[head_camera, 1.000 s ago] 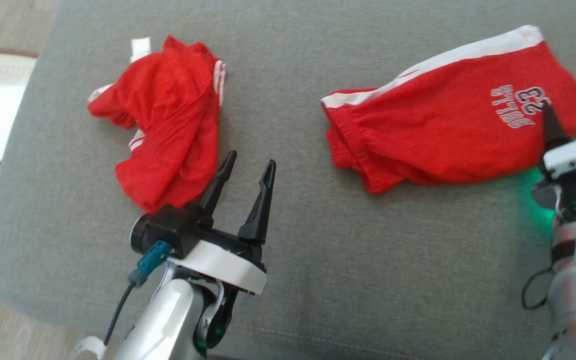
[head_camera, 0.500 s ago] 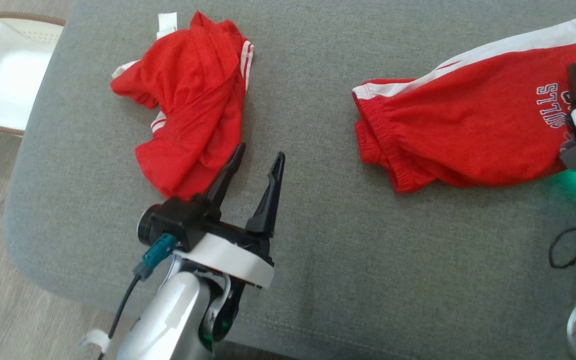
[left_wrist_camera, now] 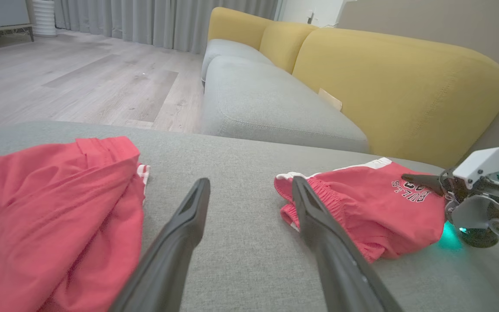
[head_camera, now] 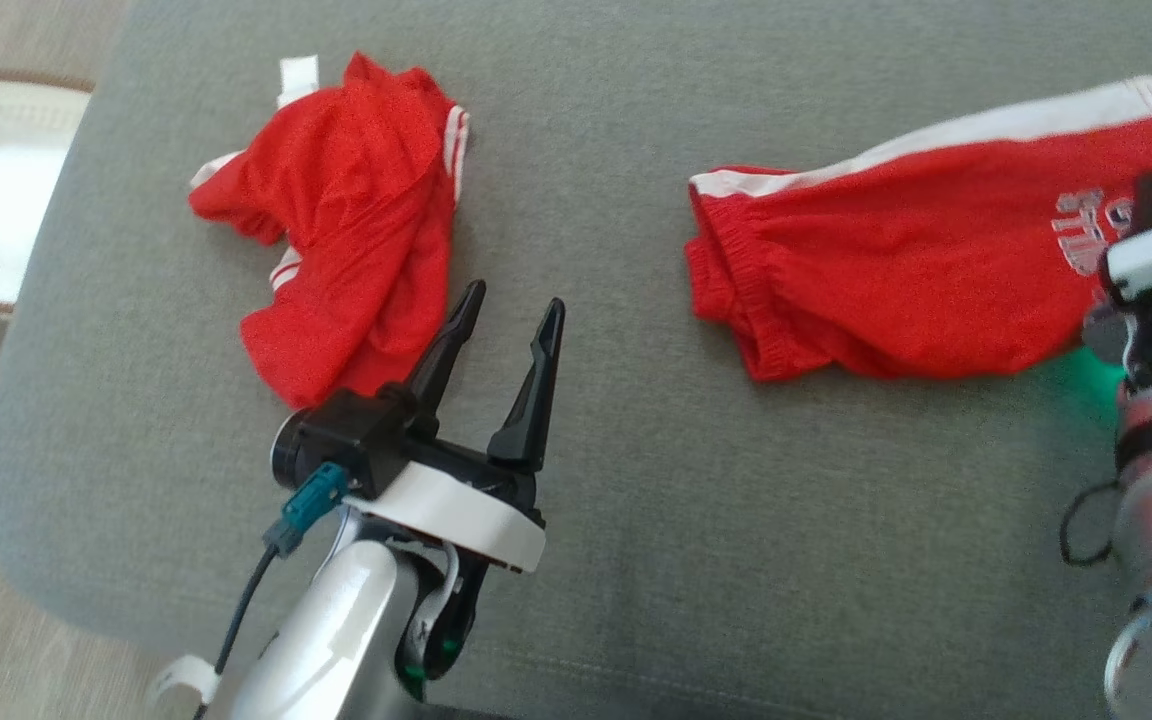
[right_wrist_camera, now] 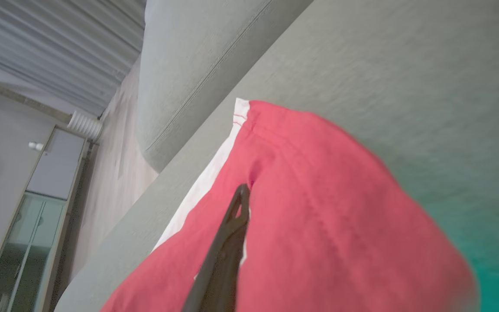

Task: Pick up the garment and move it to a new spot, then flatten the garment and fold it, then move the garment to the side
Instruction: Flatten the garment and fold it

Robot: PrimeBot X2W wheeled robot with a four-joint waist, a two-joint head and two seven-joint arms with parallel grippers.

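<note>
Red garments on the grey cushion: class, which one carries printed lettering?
The stretched-out red garment on the robot's right, with white lettering beside the right end effector. The crumpled red garment on the left shows only white trim.

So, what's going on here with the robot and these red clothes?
The robot's right gripper is shut on the lettered end of the red shorts, which lie spread on the grey cushion. Its left gripper is open and holds nothing, poised beside a crumpled red garment at the cushion's other end.
</note>
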